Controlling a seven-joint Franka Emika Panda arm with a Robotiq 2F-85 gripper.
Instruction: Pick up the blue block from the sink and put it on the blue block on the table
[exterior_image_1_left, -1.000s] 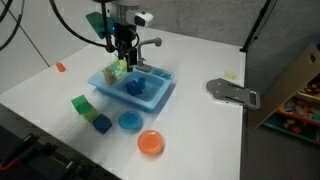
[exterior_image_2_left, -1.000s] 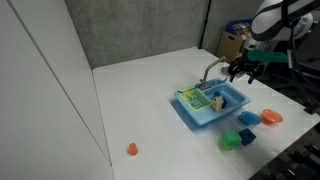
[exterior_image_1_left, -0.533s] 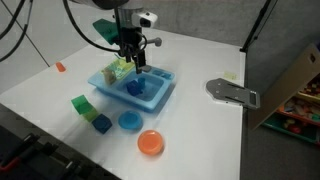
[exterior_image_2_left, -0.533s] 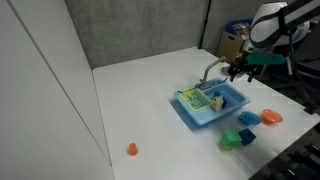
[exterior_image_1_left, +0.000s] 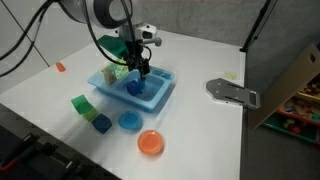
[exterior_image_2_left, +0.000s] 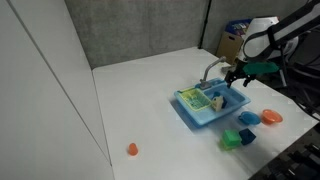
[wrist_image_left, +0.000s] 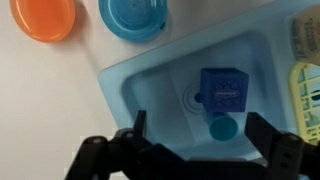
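No readable text, labels or numbers, blue block (wrist_image_left: 224, 92) included (frames too blurry)

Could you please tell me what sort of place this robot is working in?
Most likely a lab or test bench rather than a real kitchen: the sink is a small blue toy on a plain white table, with a bare grey partition behind.

Soft, even light from above keeps the white desk (exterior_image_1_left: 200, 130) (exterior_image_2_left: 140, 100) bright in both exterior views — shadows under things are faint. Every frame is coarse and grainy. In the wrist view the dark fingers (wrist_image_left: 128, 145) at the bottom edge are blurred — the blue sink (wrist_image_left: 130, 85) is somewhat sharper.
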